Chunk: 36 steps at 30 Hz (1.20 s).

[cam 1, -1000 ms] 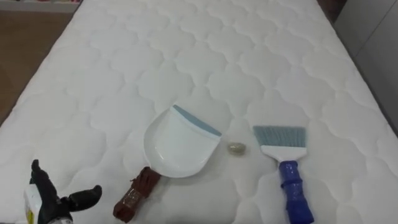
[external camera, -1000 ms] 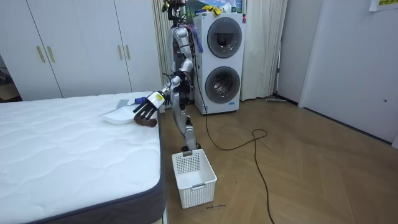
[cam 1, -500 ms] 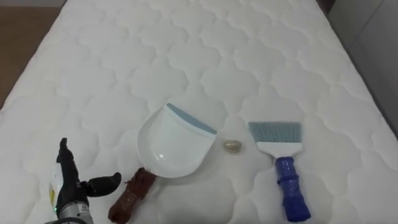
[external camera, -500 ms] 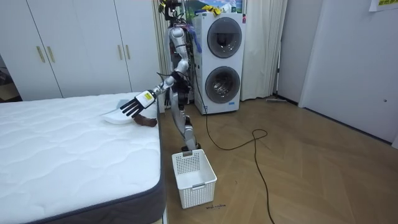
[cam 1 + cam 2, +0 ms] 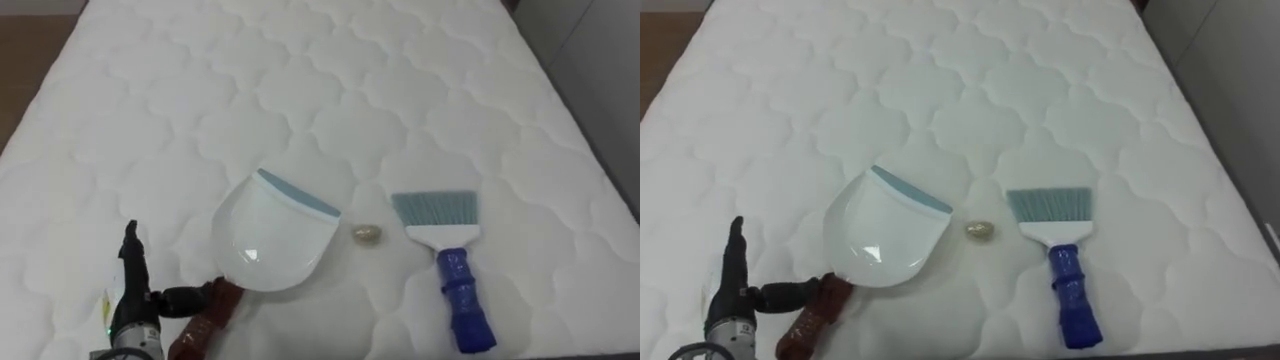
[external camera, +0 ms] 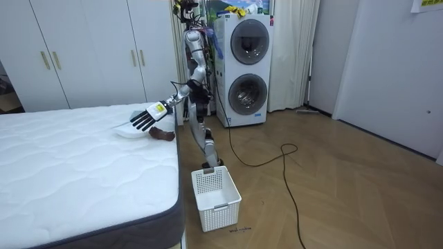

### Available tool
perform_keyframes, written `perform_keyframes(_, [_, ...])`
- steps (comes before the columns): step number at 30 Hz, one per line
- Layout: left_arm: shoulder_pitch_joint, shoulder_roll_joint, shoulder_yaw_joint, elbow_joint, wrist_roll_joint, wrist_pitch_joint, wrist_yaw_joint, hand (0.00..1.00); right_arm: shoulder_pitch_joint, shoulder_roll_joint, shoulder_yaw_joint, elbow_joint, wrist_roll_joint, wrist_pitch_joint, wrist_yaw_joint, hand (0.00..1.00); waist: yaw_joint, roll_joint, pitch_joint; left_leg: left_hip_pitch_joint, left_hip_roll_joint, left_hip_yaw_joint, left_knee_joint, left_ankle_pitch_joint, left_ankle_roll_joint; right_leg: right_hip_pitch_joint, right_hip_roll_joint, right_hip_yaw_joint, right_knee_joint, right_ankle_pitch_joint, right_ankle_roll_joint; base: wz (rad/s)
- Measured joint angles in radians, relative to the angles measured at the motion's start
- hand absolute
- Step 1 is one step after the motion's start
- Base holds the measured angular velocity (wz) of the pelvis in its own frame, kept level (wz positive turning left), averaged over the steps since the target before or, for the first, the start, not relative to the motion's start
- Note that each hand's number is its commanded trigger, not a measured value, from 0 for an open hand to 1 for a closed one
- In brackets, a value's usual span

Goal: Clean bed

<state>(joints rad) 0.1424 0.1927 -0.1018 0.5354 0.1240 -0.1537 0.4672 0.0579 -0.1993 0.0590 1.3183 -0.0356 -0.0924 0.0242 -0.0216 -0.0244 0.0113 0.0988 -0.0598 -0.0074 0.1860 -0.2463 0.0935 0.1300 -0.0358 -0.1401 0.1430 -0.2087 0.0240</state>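
Observation:
A white dustpan [image 5: 272, 238] with a blue-grey lip and a brown handle [image 5: 205, 318] lies on the white quilted mattress [image 5: 330, 90]. Just to its right sits a small greyish crumb [image 5: 367, 234]. Further right lies a brush [image 5: 450, 262] with pale blue bristles and a blue handle. My left hand [image 5: 135, 300] is at the lower left, open with straight fingers pointing up the bed. Its thumb reaches sideways to the top of the brown handle, and I cannot tell whether it touches. In the room view the left hand [image 6: 143, 117] hovers over the bed's corner by the dustpan [image 6: 128, 129].
I stand at the bed's end, in front of a stacked washer and dryer [image 6: 248, 69]. A white slatted basket [image 6: 216, 197] sits on the wooden floor beside the bed. White wardrobe doors [image 6: 90, 52] line the wall behind the bed.
My left hand has moved forward and to the right, bringing its thumb up to the dustpan's handle. The head camera's view has shifted slightly. Dustpan, crumb and brush lie as before.

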Motion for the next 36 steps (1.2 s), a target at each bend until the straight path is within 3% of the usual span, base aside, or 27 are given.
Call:
perform_keyframes(6, [-0.001,0.005,-0.013,0.014,0.0,0.0,-0.019,0.0,-0.004,-0.001,0.031,-0.001,0.002,0.0,0.0,0.0,-0.01,0.001,0.0004,0.002,0.006,-0.006,0.0,0.0,0.0,-0.011,0.003,0.0,0.025,0.003,-0.006,-0.11])
perform_keyframes(8, [-0.001,0.017,-0.05,0.02,0.003,0.001,-0.023,0.0,-0.003,-0.001,0.037,-0.001,0.023,-0.002,-0.003,0.0,-0.006,0.015,0.0058,0.018,0.022,-0.074,-0.009,0.002,-0.002,-0.057,0.024,0.002,0.084,-0.019,-0.016,-0.28])
perform_keyframes(9, [-0.002,0.029,-0.059,0.025,0.008,0.001,-0.028,0.0,-0.009,0.005,0.041,-0.002,0.038,-0.001,-0.006,0.0,0.0,0.014,0.004,0.014,0.029,-0.128,-0.013,0.001,-0.004,-0.098,0.064,0.037,0.004,-0.001,-0.044,-0.45])
perform_keyframes(10, [-0.006,0.029,-0.057,0.051,0.009,0.006,-0.038,0.0,-0.023,0.003,0.052,-0.014,0.055,-0.001,-0.013,0.0,-0.014,0.014,0.0007,-0.004,0.039,-0.132,0.004,-0.006,-0.026,-0.125,0.081,0.046,-0.034,0.096,-0.068,-0.3])
perform_keyframes(11, [-0.008,0.026,-0.06,0.059,0.012,0.015,-0.049,0.0,-0.027,0.001,0.061,-0.026,0.063,-0.001,-0.021,0.0,-0.031,0.017,-0.0014,-0.022,0.041,-0.115,0.021,-0.008,-0.053,-0.121,0.077,0.042,-0.036,0.112,-0.074,0.16])
perform_keyframes(12, [-0.016,0.019,-0.064,0.069,0.03,0.02,-0.068,0.0,-0.022,0.002,0.075,-0.036,0.072,-0.001,-0.034,0.0,-0.058,0.007,-0.0006,-0.043,0.048,-0.041,0.017,-0.008,-0.09,-0.112,0.06,0.068,-0.034,0.114,-0.075,0.58])
perform_keyframes(13, [-0.034,0.018,-0.078,0.075,0.042,0.02,-0.072,0.0,-0.011,0.004,0.075,-0.035,0.071,0.002,-0.035,0.0,-0.065,-0.008,0.0056,-0.084,0.058,0.01,-0.024,0.012,-0.095,-0.109,0.044,0.122,-0.035,0.112,-0.071,0.62])
perform_keyframes(14, [-0.054,0.019,-0.084,0.073,0.046,0.019,-0.071,0.0,-0.008,0.006,0.076,-0.035,0.069,0.006,-0.035,0.0,-0.063,-0.013,0.0068,-0.114,0.061,0.029,-0.045,0.034,-0.097,-0.109,0.033,0.148,-0.033,0.106,-0.062,0.54])
perform_keyframes(15, [-0.068,0.022,-0.106,0.074,0.046,0.014,-0.063,0.0,-0.006,0.009,0.077,-0.03,0.065,0.021,-0.029,0.0,-0.053,-0.021,0.0019,-0.151,0.066,0.069,-0.037,0.112,-0.07,-0.113,0.018,0.159,-0.025,0.091,-0.039,0.15])
perform_keyframes(16, [-0.062,0.024,-0.121,0.074,0.046,0.014,-0.059,0.0,-0.007,0.008,0.077,-0.029,0.067,0.029,-0.027,0.0,-0.041,-0.015,-0.0044,-0.134,0.062,0.089,-0.034,0.115,-0.066,-0.109,0.014,0.14,-0.023,0.089,-0.034,0.0])
perform_keyframes(20, [-0.062,0.025,-0.127,0.073,0.047,0.015,-0.058,0.0,-0.024,0.006,0.077,-0.037,0.069,0.031,-0.028,0.0,-0.02,-0.007,-0.0037,-0.105,0.045,0.087,-0.035,0.112,-0.061,-0.091,0.004,0.084,-0.024,0.083,-0.025,-0.14])
perform_keyframes(22, [-0.064,0.025,-0.125,0.073,0.047,0.015,-0.058,0.0,-0.037,0.006,0.087,-0.041,0.071,0.037,-0.025,0.0,-0.021,0.001,-0.0041,-0.105,0.045,0.087,-0.035,0.106,-0.052,-0.084,0.005,0.082,-0.024,0.082,-0.022,0.0])
perform_keyframes(30, [-0.061,0.019,-0.125,0.135,0.047,0.022,-0.08,0.0,-0.033,0.005,0.116,-0.036,0.144,0.057,-0.017,0.0,-0.024,0.001,-0.0015,-0.108,0.041,0.089,-0.017,0.099,-0.056,-0.084,0.01,0.078,-0.021,0.08,-0.022,-0.02])
perform_keyframes(36, [-0.061,0.018,-0.125,0.134,0.087,0.022,-0.088,0.0,-0.034,0.004,0.116,-0.034,0.156,0.063,0.002,0.0,-0.025,0.001,-0.0069,-0.107,0.041,0.09,-0.014,0.102,-0.057,-0.092,0.009,0.079,-0.007,0.075,-0.024,0.0])
